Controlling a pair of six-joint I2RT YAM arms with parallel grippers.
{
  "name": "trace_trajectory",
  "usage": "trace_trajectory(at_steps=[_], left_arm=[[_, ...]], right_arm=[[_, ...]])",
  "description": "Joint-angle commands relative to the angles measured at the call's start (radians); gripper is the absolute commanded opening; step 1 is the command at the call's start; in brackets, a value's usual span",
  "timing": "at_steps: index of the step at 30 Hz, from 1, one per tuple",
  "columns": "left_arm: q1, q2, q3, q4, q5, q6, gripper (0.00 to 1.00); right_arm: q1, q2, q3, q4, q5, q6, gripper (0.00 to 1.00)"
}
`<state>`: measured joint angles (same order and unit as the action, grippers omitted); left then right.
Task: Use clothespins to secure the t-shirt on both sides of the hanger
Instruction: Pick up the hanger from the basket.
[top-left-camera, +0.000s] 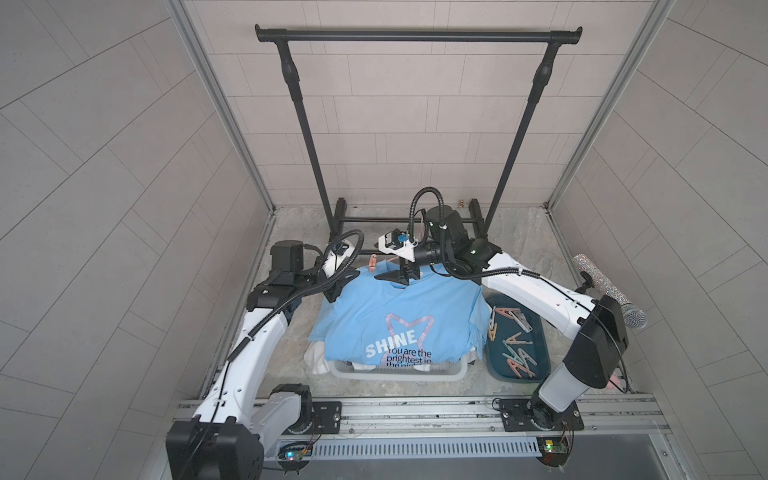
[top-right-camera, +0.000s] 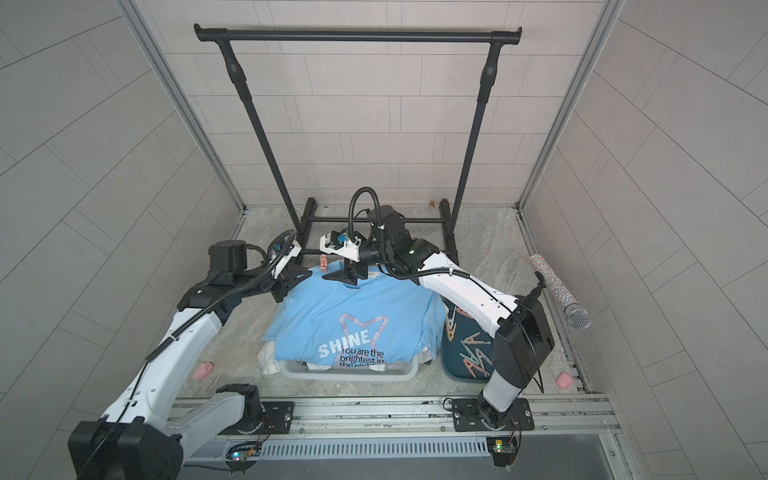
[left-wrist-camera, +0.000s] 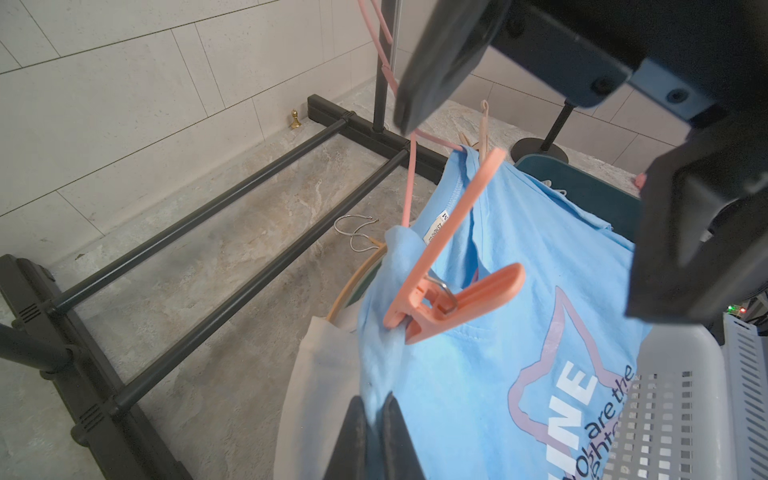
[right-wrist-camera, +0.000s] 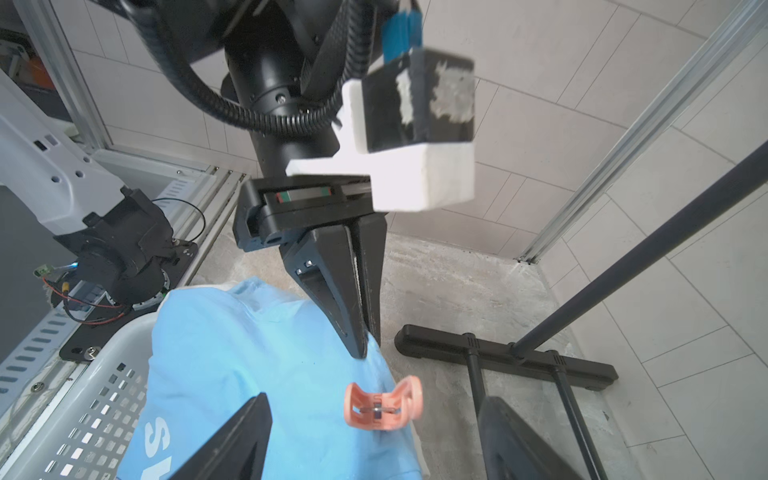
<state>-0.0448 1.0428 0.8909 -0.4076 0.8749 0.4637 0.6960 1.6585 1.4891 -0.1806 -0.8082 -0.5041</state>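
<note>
1 peach clothespin (right-wrist-camera: 382, 405) clamps the t-shirt (right-wrist-camera: 249, 353) just beyond the spread right fingers (right-wrist-camera: 245, 440); left fingers (right-wrist-camera: 345, 299) pinch the cloth.

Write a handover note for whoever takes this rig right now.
Grippers: left gripper shut on the t-shirt at one shoulder; right gripper open, jaws either side of the peach clothespin, clear of it.
Things: t-shirt is on the pink hanger, draped over the basket; spare clothespins lie in the teal tray.
Done: peach clothespin clipped on the shoulder beside the left gripper.
Left: the other shoulder; no pin can be confirmed there.
</note>
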Motion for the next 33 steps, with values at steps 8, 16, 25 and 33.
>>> trace_trajectory(at_steps=[8,16,25,33], left_arm=[[-0.001,-0.032,-0.012,0.097,-0.001,-0.01,0.0],[0.0,-0.037,-0.016,0.105,0.004,-0.007,0.0],[0.0,-0.046,-0.019,0.108,0.044,0.005,0.0],[0.0,-0.063,-0.028,0.115,0.093,0.022,0.0]], right_arm=[[0.039,0.067,0.063,-0.034,0.084,0.002,0.52],[0.039,0.078,0.078,-0.046,0.067,0.037,0.35],[0.038,0.085,0.096,-0.056,0.051,0.072,0.0],[0.024,0.101,0.135,-0.106,0.049,0.054,0.0]])
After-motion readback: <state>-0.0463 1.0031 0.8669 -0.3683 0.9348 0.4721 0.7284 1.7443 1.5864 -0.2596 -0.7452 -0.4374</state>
